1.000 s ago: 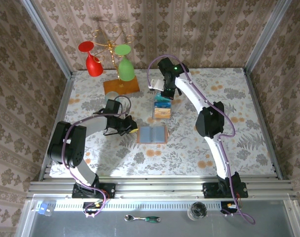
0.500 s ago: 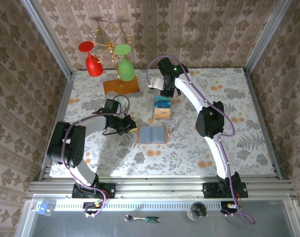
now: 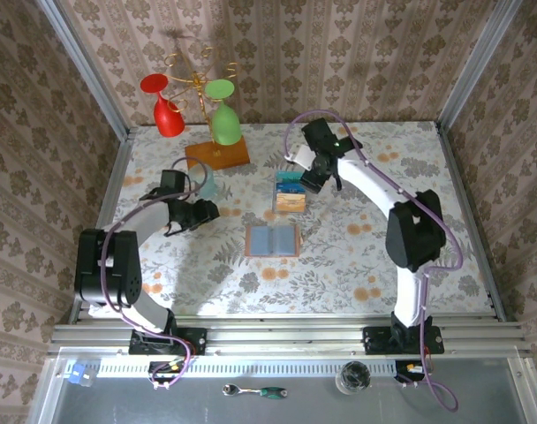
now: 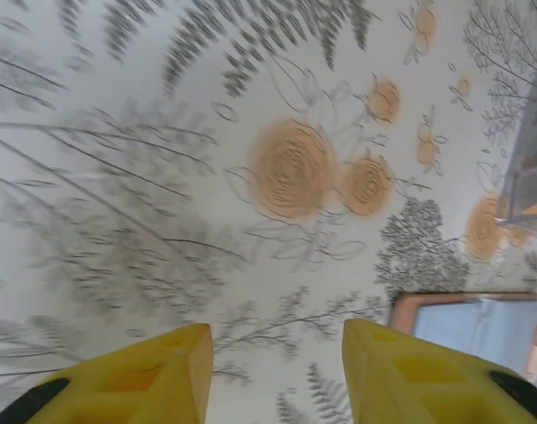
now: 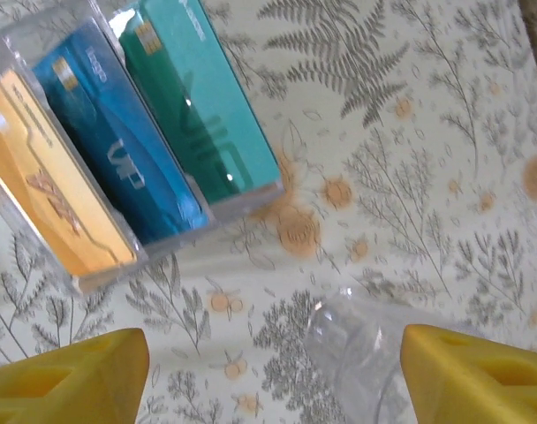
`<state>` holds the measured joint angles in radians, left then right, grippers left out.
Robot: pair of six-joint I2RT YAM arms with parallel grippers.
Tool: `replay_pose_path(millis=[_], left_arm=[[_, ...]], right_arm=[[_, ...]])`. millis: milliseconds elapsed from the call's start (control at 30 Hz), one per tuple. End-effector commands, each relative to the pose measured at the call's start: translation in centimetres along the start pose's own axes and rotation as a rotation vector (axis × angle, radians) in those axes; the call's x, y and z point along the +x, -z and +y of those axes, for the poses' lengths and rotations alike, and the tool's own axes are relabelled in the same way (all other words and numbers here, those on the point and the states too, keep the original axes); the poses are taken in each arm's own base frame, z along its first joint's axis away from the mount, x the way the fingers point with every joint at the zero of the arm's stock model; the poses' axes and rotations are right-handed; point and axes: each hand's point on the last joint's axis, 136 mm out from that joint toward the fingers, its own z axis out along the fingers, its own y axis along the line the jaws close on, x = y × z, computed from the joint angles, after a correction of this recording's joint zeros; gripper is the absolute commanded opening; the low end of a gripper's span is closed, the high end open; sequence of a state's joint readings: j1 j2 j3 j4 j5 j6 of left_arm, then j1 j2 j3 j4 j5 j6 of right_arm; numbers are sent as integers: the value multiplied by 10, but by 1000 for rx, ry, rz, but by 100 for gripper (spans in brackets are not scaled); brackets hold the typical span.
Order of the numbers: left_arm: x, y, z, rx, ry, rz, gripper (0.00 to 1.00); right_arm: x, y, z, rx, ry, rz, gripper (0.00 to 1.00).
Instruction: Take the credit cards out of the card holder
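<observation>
Jaws of both grippers gape, gripping nothing. Left gripper (image 4: 276,343) hangs over floral table (image 4: 118,177), card holder (image 4: 467,322) lying open ahead-right of its fingertips. Right gripper (image 5: 273,349): credit cards (image 5: 118,168) upright in clear rack (image 5: 242,201), ahead-left.

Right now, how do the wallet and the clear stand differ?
The wallet lies flat and open; the stand holds three cards in slots. The wallet is tan with blue-grey lining; the stand is clear. The wallet lies nearer the table's near edge than the stand. Both rest on it.
</observation>
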<state>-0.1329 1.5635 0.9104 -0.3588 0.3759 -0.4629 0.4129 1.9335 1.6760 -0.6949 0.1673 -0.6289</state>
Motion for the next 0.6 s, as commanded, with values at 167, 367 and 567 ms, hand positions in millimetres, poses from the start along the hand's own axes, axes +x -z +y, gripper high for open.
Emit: replay_pose_path(millis=[167,367,567], left_arm=[[-25,32,51,-153,-25,-137,82],[-43,46,79,-273,-46,-214,100],[-61,69,106,-416,-75,-351,100]], right_arm=[[42,16,-18,180,-244,-35,96],[84,8,-18,259,-462,-33,100],[123,-8,-22,323,-669,-91,100]])
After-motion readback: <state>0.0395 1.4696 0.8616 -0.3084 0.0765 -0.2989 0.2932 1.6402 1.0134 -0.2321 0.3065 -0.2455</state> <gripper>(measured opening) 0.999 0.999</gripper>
